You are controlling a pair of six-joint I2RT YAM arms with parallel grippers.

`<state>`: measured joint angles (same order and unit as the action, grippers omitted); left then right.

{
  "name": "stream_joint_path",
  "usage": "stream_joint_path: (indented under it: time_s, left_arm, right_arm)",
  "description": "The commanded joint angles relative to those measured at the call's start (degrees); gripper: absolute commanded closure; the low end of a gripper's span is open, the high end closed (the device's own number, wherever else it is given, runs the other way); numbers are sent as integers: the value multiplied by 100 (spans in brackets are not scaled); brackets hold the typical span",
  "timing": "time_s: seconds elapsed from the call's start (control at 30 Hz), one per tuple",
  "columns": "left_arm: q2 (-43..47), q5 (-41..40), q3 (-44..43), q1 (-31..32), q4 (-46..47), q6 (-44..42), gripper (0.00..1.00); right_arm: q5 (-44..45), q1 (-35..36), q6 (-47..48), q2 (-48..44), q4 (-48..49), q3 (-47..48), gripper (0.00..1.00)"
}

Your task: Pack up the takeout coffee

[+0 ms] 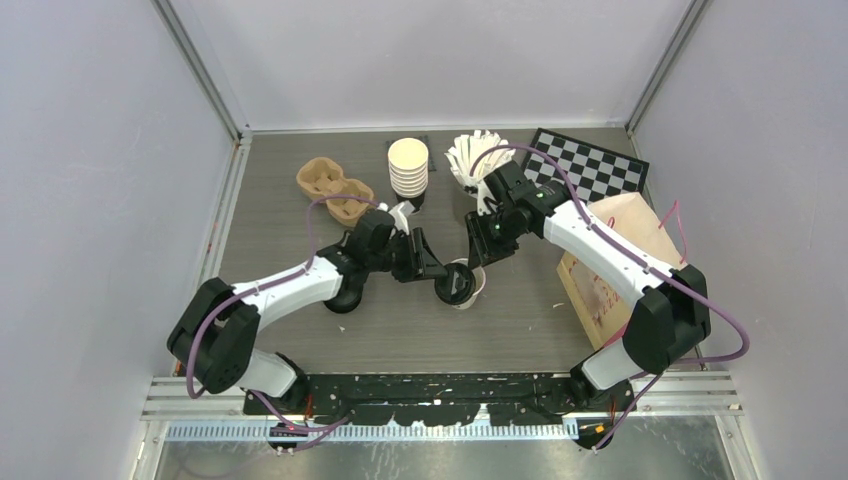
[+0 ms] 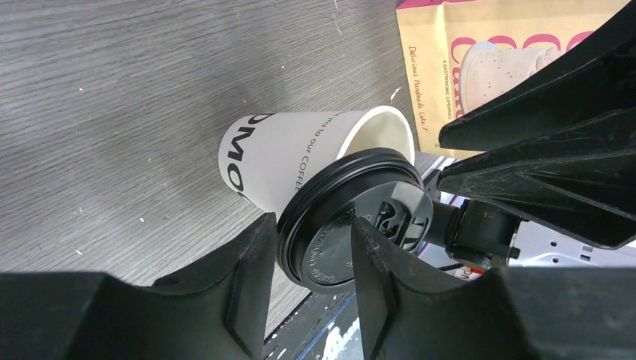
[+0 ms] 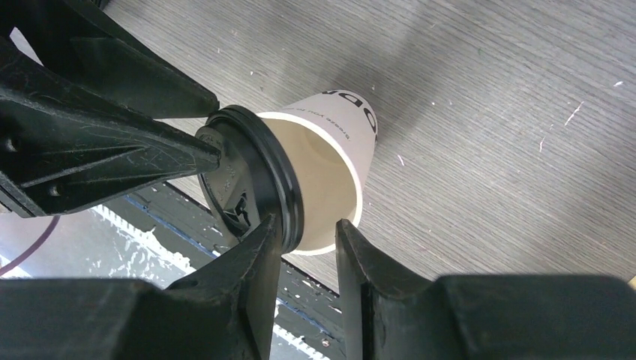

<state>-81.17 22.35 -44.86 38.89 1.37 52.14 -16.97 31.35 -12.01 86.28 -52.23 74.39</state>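
Note:
A cream paper cup [image 2: 292, 157] printed in black, the takeout coffee, stands upright on the table, mouth toward a round black lid [image 2: 341, 232]. The lid leans against the cup's rim at an angle and is not seated. My left gripper [image 2: 311, 225] is closing on the lid, one finger outside its rim and one across its top face. My right gripper [image 3: 307, 225] straddles the cup's [image 3: 330, 150] lip. Its one finger touches the lid's [image 3: 247, 187] edge and the other presses the cup's wall. In the top view both grippers [image 1: 440, 275] [image 1: 478, 262] meet mid-table.
A pulp cup carrier [image 1: 335, 190] and a stack of lidless cups [image 1: 408, 165] stand at the back. A white fan-shaped bundle [image 1: 475, 155] and a checkerboard [image 1: 590, 165] lie behind the right arm. A printed paper bag [image 1: 620, 260] stands at the right.

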Motion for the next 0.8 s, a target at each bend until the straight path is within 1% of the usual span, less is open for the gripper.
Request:
stream_joint_path:
  time_s: [0.0,0.07,0.37,0.53,0.67,0.77]
  left_arm:
    - [-89,162,-215,38,358,-38,59]
    - [-101,180,-229,54,400,-31,61]
    - [-97,237,-294,101,481,46,63]
    - [-110,210,-345,127,479,77,63]
    - [-161,161,-395,143,470,77,63]
    - [-226,149,-447,147,461,69,63]
  right_arm:
    - [167,-30,5,-23,113,6,63]
    - [151,-24,-2,-24,114,5,64]
    - [185,-24,-122,-173,57,126,64]
    - [187,-26,-205,-324,7,126,60]
    - [356,-30,-265,-475,-70,94,52]
    - [413,-25,-241,-578,-144,96,52]
